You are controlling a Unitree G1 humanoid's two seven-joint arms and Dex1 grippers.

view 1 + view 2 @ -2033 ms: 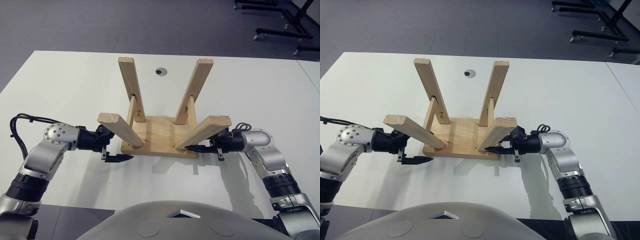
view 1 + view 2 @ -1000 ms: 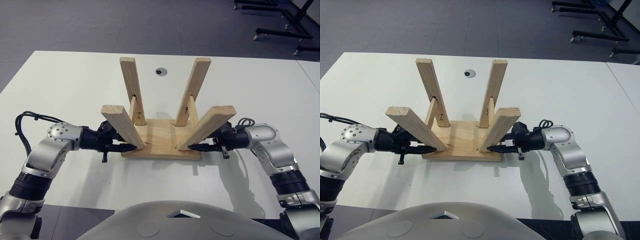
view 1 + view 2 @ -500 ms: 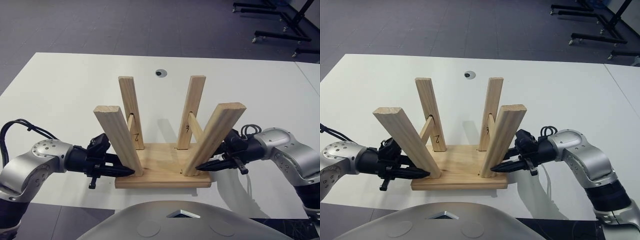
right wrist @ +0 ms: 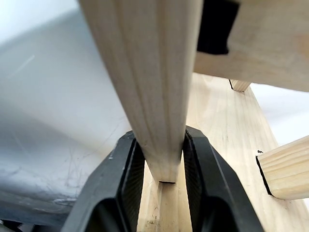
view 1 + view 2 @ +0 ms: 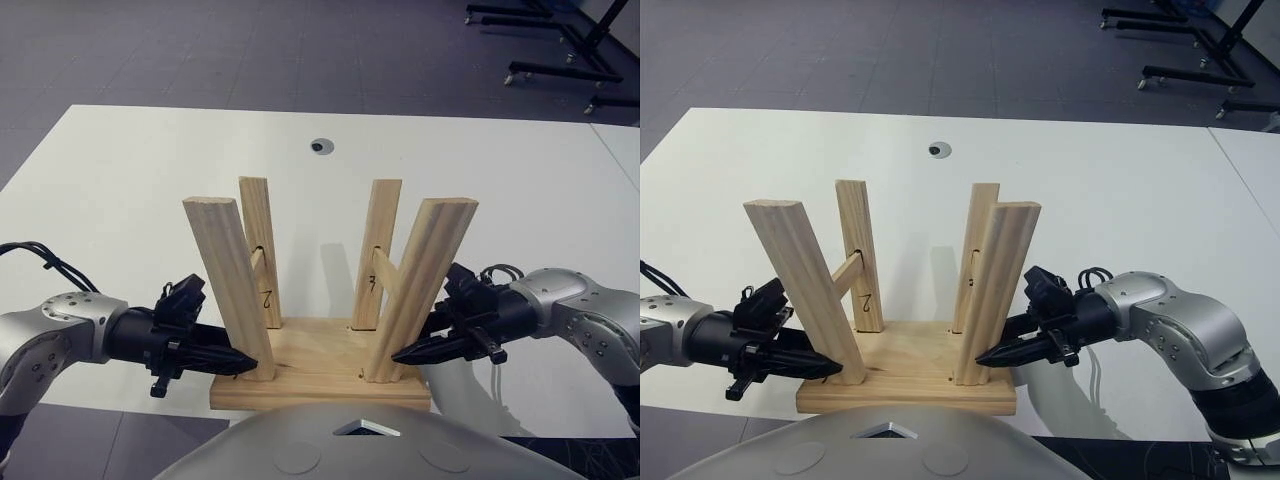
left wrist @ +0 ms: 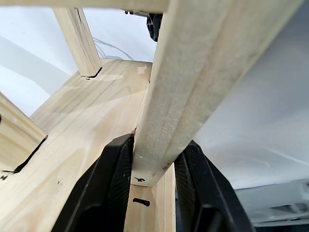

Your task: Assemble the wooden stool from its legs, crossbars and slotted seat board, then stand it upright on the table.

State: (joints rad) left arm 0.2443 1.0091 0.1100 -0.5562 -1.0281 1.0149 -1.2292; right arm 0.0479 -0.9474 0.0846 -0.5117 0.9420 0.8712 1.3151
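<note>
Pale wood throughout: the stool upside down, with its seat board low at the near edge of the white tabletop and four legs pointing up and splayed. The board hangs well clear of the surface.

At the left, the left gripper clamped low on the near-left leg, black fingers pinching it from both sides just above the slot. Behind it the far-left leg, tied in by a short crossbar. Across the middle, bare board. Then the far-right leg with its own crossbar, and the near-right leg gripped the same way by the right gripper, fingers tight against both faces.

Seems fully assembled, with only the flip onto its feet left. Best done by turning both wrists together about one shared axis, never one ahead of the other, to avoid prying a leg from its slot. Worth holding clear first, then setting down farther in from the edge — all four feet landing at once, release only when steady.
</note>
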